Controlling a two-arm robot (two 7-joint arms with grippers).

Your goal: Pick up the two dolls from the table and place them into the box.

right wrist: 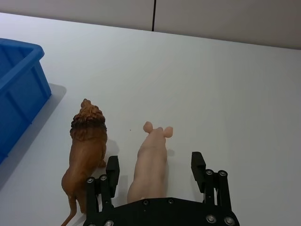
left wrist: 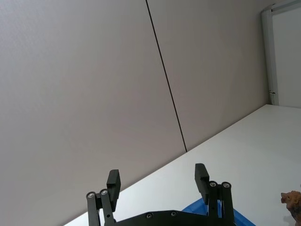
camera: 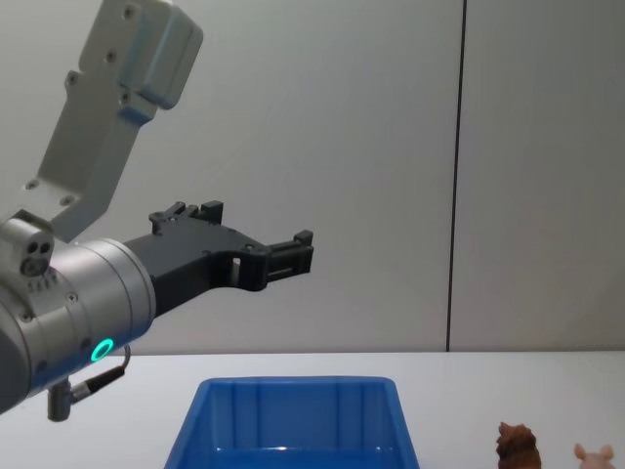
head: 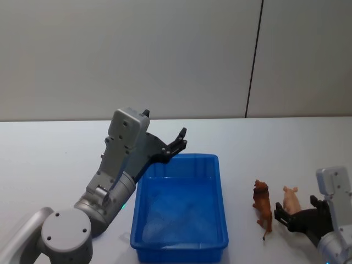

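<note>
A matte grey panelled wall (head: 165,55) with one dark seam (head: 254,58) rises behind the smooth white table (head: 55,143). The glossy blue plastic bin (head: 179,250), thick-rimmed and rectangular, sits beneath my raised left pincer (head: 180,140), whose fingers are apart. My right pincer (right wrist: 155,162) is low at the table, fingers spread either side of the smooth pale pink pig (right wrist: 153,141). The shaggy-maned brown lion (right wrist: 87,150) stands just outside one finger, on the bin's side.

Rump of the pink doll (right wrist: 153,150) tucked behind the right end effector (right wrist: 155,164); brown doll (camera: 517,447) sliced by chest view's bottom edge.
</note>
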